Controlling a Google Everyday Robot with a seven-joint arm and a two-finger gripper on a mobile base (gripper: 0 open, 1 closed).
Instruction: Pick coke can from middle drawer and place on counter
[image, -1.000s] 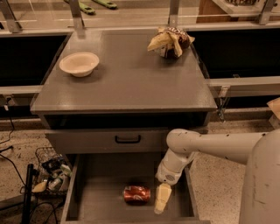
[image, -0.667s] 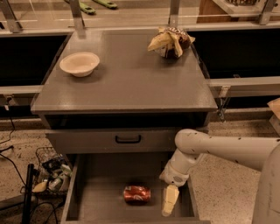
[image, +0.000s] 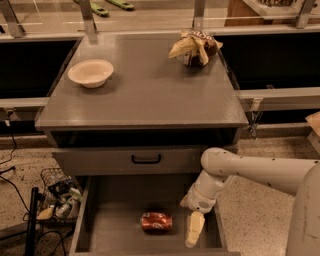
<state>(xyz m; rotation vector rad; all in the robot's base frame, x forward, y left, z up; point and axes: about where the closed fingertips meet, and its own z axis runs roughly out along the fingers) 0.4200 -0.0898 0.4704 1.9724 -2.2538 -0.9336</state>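
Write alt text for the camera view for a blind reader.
The robot's gripper hangs inside the open middle drawer, just right of a coke can lying on its side. Above, the counter holds a white bowl and a snack bag.

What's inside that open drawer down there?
A coke can lies on its side in the middle drawer; the claw hangs beside it. The arm covers some floor behind.
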